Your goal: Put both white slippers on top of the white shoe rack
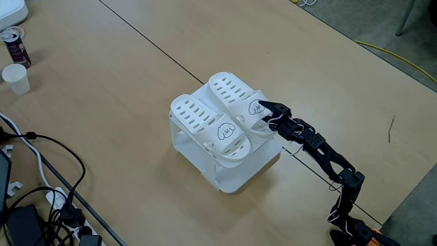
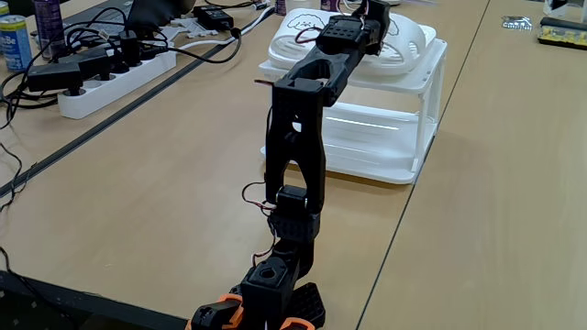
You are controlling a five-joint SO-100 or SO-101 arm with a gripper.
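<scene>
Both white slippers lie side by side on the flat top of the white shoe rack (image 1: 235,174), cartoon faces on their straps. One slipper (image 1: 205,119) sits nearer the left in a fixed view, the other slipper (image 1: 232,89) beside it toward the arm. My black gripper (image 1: 265,116) reaches in from the right and sits at the strap edge of that second slipper. Its fingers straddle the strap side, but the gap is unclear. In the view from behind the arm, the gripper (image 2: 370,18) hovers over the slippers (image 2: 408,41) on the rack (image 2: 385,151).
A drink can (image 1: 15,46) and a paper cup (image 1: 16,77) stand at the table's left. Cables and plugs (image 1: 41,205) crowd the lower left corner. A white power strip (image 2: 110,78) with cords lies left of the arm. A dark seam crosses the tabletop.
</scene>
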